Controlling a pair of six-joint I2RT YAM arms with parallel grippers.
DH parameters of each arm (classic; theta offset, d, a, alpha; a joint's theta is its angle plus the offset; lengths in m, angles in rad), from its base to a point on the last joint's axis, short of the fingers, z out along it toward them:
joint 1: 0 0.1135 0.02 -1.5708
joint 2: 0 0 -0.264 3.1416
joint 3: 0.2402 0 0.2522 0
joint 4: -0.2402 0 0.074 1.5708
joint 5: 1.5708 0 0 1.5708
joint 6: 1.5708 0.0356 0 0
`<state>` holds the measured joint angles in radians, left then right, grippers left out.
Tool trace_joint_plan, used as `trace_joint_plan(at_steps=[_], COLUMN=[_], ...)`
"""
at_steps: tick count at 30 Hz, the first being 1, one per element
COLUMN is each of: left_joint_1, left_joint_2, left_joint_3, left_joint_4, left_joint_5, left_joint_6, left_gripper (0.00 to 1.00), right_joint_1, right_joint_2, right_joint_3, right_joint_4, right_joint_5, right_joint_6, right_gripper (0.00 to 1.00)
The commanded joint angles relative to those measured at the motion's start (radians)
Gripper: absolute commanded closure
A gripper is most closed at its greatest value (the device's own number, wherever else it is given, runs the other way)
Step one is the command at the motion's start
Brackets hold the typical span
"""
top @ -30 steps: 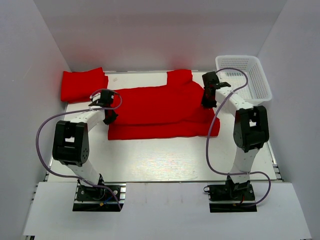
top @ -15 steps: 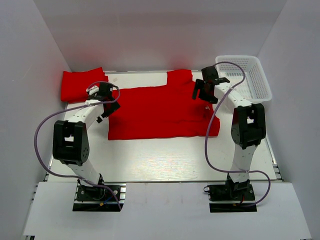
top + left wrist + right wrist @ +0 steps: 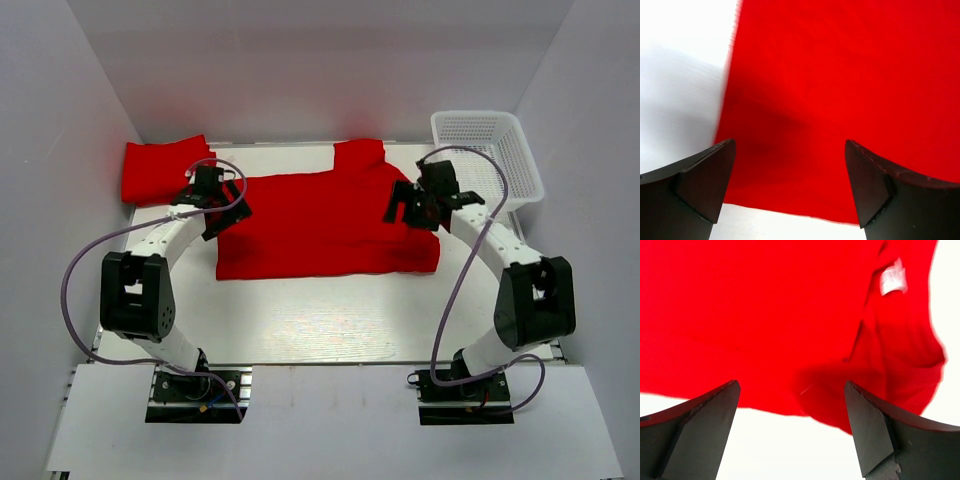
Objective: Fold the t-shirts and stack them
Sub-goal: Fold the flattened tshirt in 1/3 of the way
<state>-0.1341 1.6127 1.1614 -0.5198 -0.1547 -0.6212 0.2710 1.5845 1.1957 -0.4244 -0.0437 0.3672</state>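
T-shirt folded on table — left fingers, right fingers spread above.

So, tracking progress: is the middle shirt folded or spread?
Partly folded: the middle shirt lies as a rectangle, one sleeve showing, layers overlapping.

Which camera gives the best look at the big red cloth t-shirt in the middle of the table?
The top external view: it takes in the whole bright red cloth t-shirt, both side edges and a sleeve. The left wrist view shows only a corner patch; the right wrist another edge patch with a small white label.
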Motion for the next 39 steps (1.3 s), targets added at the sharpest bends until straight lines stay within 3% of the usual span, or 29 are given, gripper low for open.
trace_joint_plan(at_steps=[1,8,18,19,24,29,34,39], left_joint_1=[-0.018,-0.027,-0.038,-0.038,-0.038,-0.016,-0.016,-0.035], left_joint_2=[0.024,0.072,0.0,0.0,-0.066,-0.155,-0.273,-0.442], left_joint_3=[-0.045,-0.118,-0.336,-0.351,-0.416,-0.47,-0.505,-0.526], left_joint_4=[0.08,0.075,0.089,0.089,-0.008,-0.124,-0.242,-0.298], left_joint_5=[0.158,0.158,0.127,0.118,0.064,0.026,-0.002,0.052], left_joint_6=[0.054,0.045,0.015,0.015,0.015,-0.043,-0.083,-0.094], left_gripper=[0.0,0.0,0.0,0.0,0.0,0.0,0.0,0.0], right_joint_1=[0.002,-0.003,-0.016,-0.029,-0.041,-0.041,-0.036,-0.032], right_joint_2=[-0.032,0.034,0.045,0.037,-0.014,-0.194,-0.417,-0.659], right_joint_3=[-0.096,-0.156,-0.347,-0.361,-0.507,-0.669,-0.798,-0.904], right_joint_4=[0.13,0.176,0.207,0.207,0.216,0.205,0.073,0.041], right_joint_5=[-0.093,-0.128,0.039,0.112,0.153,0.157,0.153,0.024], right_joint_6=[-0.019,0.007,0.116,0.125,0.248,0.346,0.383,0.392], right_gripper=[0.1,0.1,0.1,0.1,0.1,0.1,0.1,0.1])
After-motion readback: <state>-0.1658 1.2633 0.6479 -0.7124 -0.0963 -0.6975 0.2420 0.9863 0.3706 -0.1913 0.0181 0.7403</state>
